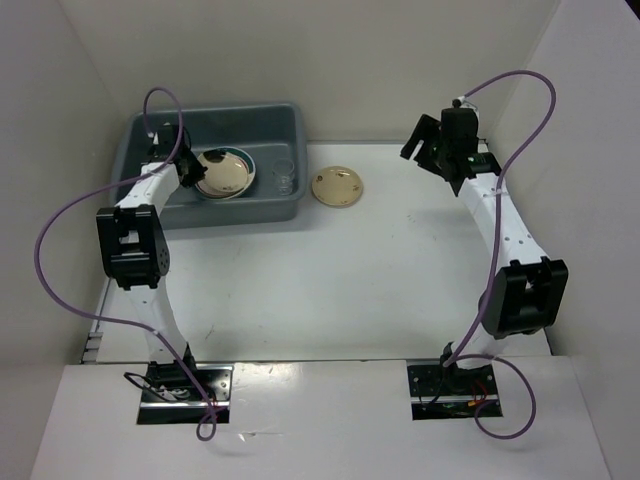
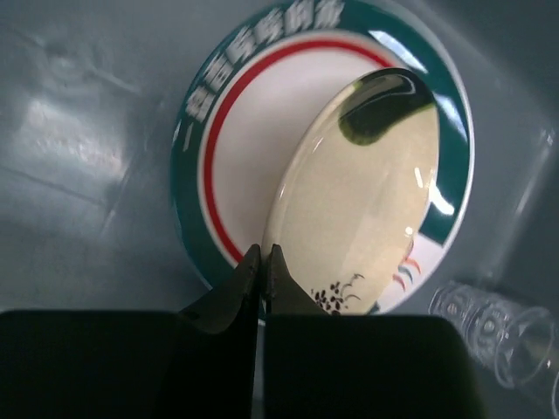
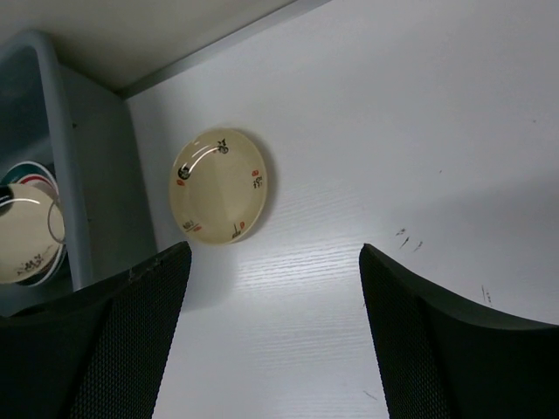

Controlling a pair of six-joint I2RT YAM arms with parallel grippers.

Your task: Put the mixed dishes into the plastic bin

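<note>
1. The left pincer [image 2: 263, 257] is down inside the grey plastic bin [image 1: 230, 108]. Its two fingers are pressed almost together on the near rim of the held cream plate [image 2: 367, 201].
2. This plate stands tilted up from the pincer's tips, with its glossy face turned to the pincer's right.
3. Just beyond the tips, under and behind the tilted dish, the teal-rimmed plate [image 2: 236, 140] lies flat on the bin floor. It is white in the middle with a red ring inside the teal band.
4. To the right of the left pincer, a clear cup [image 2: 493, 323] stands upright near the bin wall.
5. The right pincer [image 3: 274, 250] hangs above the table [image 3: 419, 131] with its fingers spread wide and nothing between them.
6. Ahead of it and to its left, the loose cream plate [image 3: 219, 185] sits flat on the table. It is just outside the bin's side wall and well apart from the fingers.
</note>
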